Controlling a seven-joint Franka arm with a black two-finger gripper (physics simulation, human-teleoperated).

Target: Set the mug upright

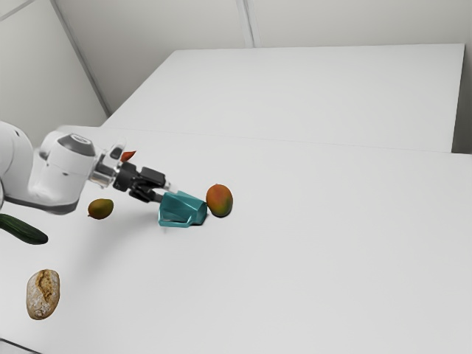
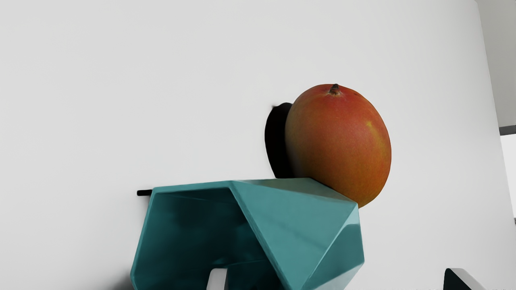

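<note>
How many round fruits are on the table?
2: a reddish fruit beside the mug, and a greenish fruit between mug and cucumber. A red thing behind the arm, partly hidden, might be another.

Room type: can't pin down. Reads lab-like: plain pale walls (image 1: 162,26) with straight seams (image 1: 248,22), broad white surface (image 1: 295,273), white robot arm (image 1: 65,173) over it. Bread (image 1: 43,294), cucumber (image 1: 23,229), mango (image 2: 338,145) there hint kitchen, don't prove it.

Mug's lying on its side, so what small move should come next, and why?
Probably ease the pincer gently shut: it stands open, one finger at the tipped mug's mouth, the other beyond its wall.
</note>
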